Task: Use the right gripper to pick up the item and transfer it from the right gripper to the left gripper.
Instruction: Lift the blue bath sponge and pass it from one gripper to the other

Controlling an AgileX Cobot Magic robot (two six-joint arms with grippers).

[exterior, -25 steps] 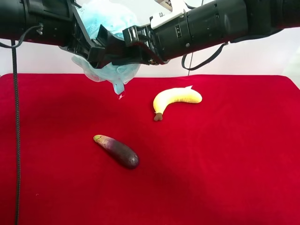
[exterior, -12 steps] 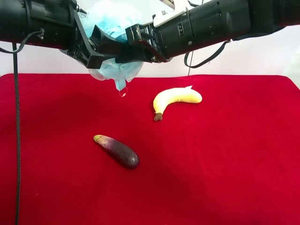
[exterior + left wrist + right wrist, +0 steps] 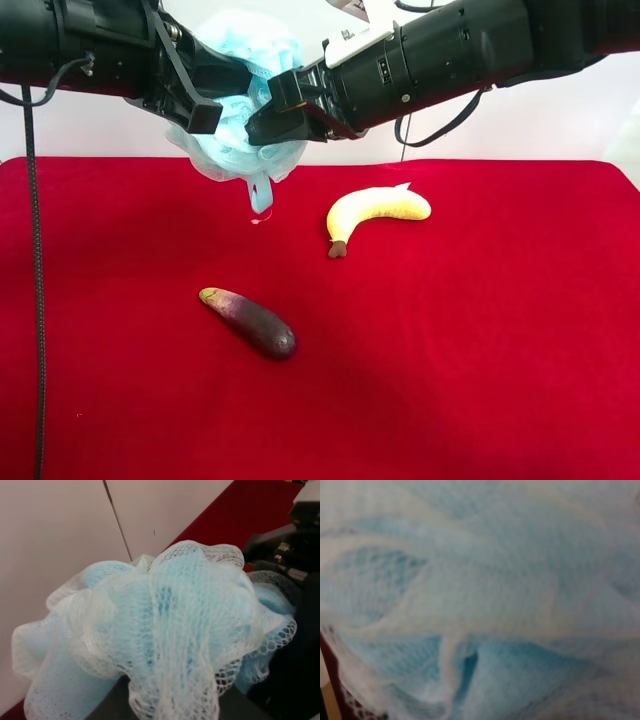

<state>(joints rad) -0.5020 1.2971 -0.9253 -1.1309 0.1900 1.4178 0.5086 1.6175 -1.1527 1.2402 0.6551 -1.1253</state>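
Observation:
The light-blue mesh bath pouf hangs high above the red table between the two arms, with its ribbon loop dangling below. The left gripper, on the cabled arm at the exterior high view's left, is closed on the pouf's left side. The right gripper, on the arm with the white wrist block, grips its right side. The pouf fills the left wrist view and the right wrist view, hiding the fingers partly in the first and wholly in the second. The right arm's black body shows in the left wrist view.
A yellow banana lies on the red cloth to the right of centre. A dark purple eggplant lies nearer the front. The left arm's thin black cable hangs down at the view's left edge.
The left gripper's fingers, spread around the pouf a second ago, have closed onto it. The pouf is bunched tighter between the two grippers. The right arm has shifted slightly to the right.

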